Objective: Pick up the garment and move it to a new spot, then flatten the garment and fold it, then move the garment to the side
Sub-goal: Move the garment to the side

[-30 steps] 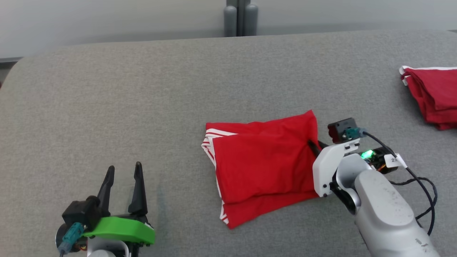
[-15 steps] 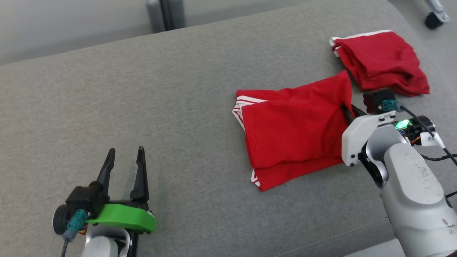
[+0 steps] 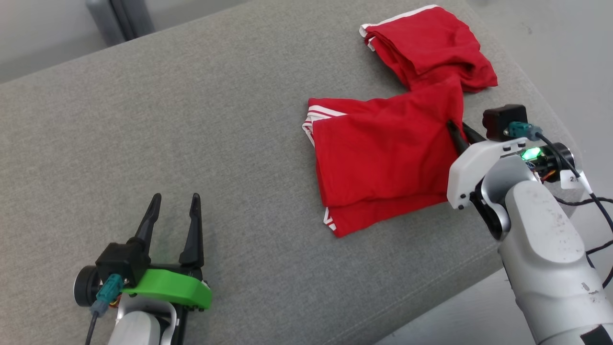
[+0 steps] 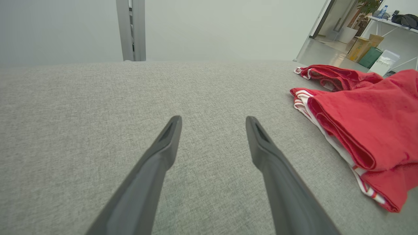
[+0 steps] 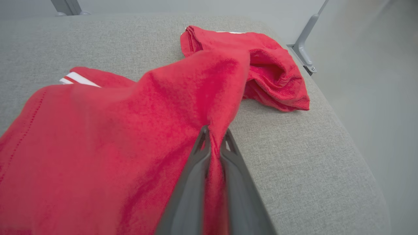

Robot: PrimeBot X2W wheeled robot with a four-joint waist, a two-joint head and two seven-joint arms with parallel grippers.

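The garment (image 3: pixel 383 158) is red with white stripes, folded flat on the grey padded surface (image 3: pixel 215 120). It fills the left of the right wrist view (image 5: pixel 114 137) and lies at the right of the left wrist view (image 4: pixel 365 130). My right gripper (image 3: pixel 456 135) is shut on the garment's right edge, and its fingertips (image 5: pixel 214 133) pinch a fold of the red cloth. My left gripper (image 3: pixel 175 206) stands open over bare surface at the lower left, well apart from the garment, its fingers (image 4: pixel 169 137) spread with nothing between them.
A second folded red garment (image 3: pixel 426 45) lies at the surface's far right corner, touching the held one; it shows too in the wrist views (image 5: pixel 261 65) (image 4: pixel 333 76). The surface's right edge (image 3: pixel 527 96) drops off just beside my right arm. A grey post (image 3: pixel 119 19) stands behind.
The head camera has turned right. My right gripper has dragged the held garment toward the right, until its corner meets the second red garment. The left gripper stays open.
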